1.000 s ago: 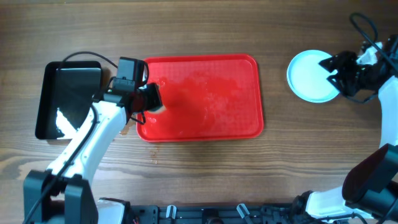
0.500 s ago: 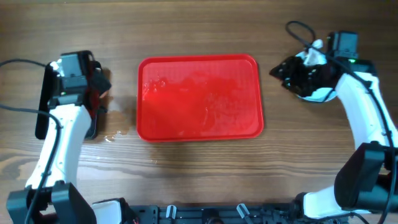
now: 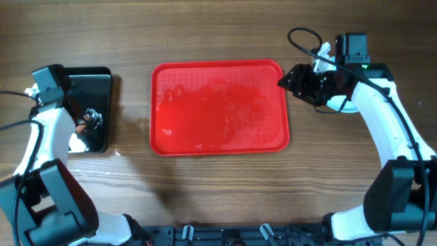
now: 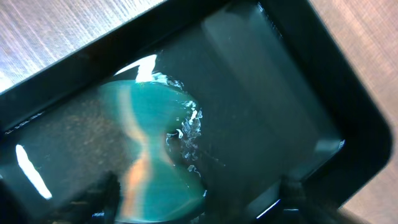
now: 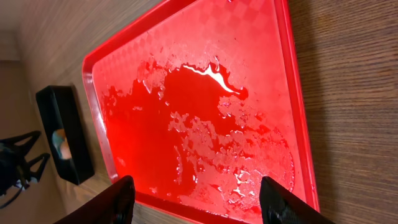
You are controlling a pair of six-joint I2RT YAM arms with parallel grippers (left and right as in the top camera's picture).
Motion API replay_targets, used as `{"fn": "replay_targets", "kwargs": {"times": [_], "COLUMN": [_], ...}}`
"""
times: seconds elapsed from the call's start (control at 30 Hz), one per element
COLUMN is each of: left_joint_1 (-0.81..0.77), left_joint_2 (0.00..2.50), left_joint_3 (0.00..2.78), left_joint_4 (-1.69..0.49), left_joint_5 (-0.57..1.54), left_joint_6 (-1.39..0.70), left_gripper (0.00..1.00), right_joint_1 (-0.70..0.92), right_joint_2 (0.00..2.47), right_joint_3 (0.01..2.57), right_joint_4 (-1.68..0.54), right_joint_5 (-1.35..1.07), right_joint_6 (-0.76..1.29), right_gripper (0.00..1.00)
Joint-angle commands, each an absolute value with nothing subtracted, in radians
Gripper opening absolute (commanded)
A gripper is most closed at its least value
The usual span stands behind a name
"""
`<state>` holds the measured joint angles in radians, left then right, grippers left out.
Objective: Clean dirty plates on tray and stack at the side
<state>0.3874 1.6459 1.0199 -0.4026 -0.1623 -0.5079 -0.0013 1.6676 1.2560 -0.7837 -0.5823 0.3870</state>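
Closest to my right wrist camera, the right jaws are released, fingers wide apart with nothing between them, hanging above the right end of the tray (image 5: 261, 37). Through the left wrist camera the left jaws also look released. Both fingers sit at the bottom corners of the frame, well apart, gripping nothing. Just below them lies a rounded teal thing (image 4: 155, 155), sunk in water in the black tray (image 4: 267, 99). I take it for the scrubber, though the glare keeps me from being sure.

Further out, from overhead, the tray carries no plates at all, only puddles (image 5: 205, 74) and droplets across its middle. The left arm (image 3: 51, 130) is over the black tray at the left end of the bench (image 3: 218, 191). The right arm (image 3: 386, 123) reaches across the spot just right of the tray, where a sliver of pale plate (image 3: 339, 105) shows beneath it. How many plates lie there I cannot tell.

My judgement is that the washing and stacking are finished or very nearly so. What is left is to confirm that all three plates are in that pile and to draw both arms clear.
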Motion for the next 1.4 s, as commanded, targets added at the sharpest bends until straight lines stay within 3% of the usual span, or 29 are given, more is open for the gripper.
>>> {"fn": "replay_targets", "kwargs": {"times": [0.0, 0.13, 0.37, 0.47, 0.6, 0.93, 1.0, 1.03, 1.07, 1.37], "left_joint_1": [0.397, 0.395, 0.395, 0.395, 0.395, 0.395, 0.395, 0.395, 0.395, 0.395], "left_joint_2": [1.642, 1.636, 1.541, 1.437, 1.275, 1.073, 1.073, 1.074, 1.076, 1.076], "left_joint_3": [1.038, 1.038, 1.038, 1.038, 1.038, 1.038, 1.038, 1.038, 1.038, 1.038], "left_joint_4": [-0.393, -0.407, -0.435, -0.482, -0.602, -0.871, -0.877, -0.877, -0.877, -0.877], "left_joint_5": [-0.075, -0.066, 0.117, 0.174, 0.25, 0.273, 0.273, 0.273, 0.273, 0.273], "left_joint_6": [-0.514, -0.514, -0.54, -0.603, -0.639, -0.637, -0.637, -0.637, -0.637, -0.637], "left_gripper": [0.83, 0.81, 0.73, 0.81, 1.0, 1.0, 1.0, 1.0, 1.0, 1.0], "right_joint_1": [0.003, 0.003, 0.003, 0.003, 0.003, 0.11, 0.134, 0.142, 0.147, 0.147], "right_joint_2": [1.666, 1.666, 1.655, 1.613, 1.497, 1.081, 1.015, 0.979, 0.948, 0.814], "right_joint_3": [1.25, 1.25, 1.25, 1.25, 1.25, 1.248, 1.248, 1.248, 1.248, 1.248], "right_joint_4": [-0.784, -0.79, -0.831, -0.854, -0.915, -1.217, -1.244, -1.258, -1.272, -1.332], "right_joint_5": [-0.572, -0.572, -0.599, -0.599, -0.596, -0.27, -0.24, -0.234, -0.236, -0.236], "right_joint_6": [0.368, 0.366, 0.313, 0.315, 0.312, 0.381, 0.421, 0.439, 0.45, 0.474], "right_gripper": [0.65, 0.65, 0.56, 0.56, 0.55, 0.46, 0.49, 0.57, 1.0, 1.0]}}
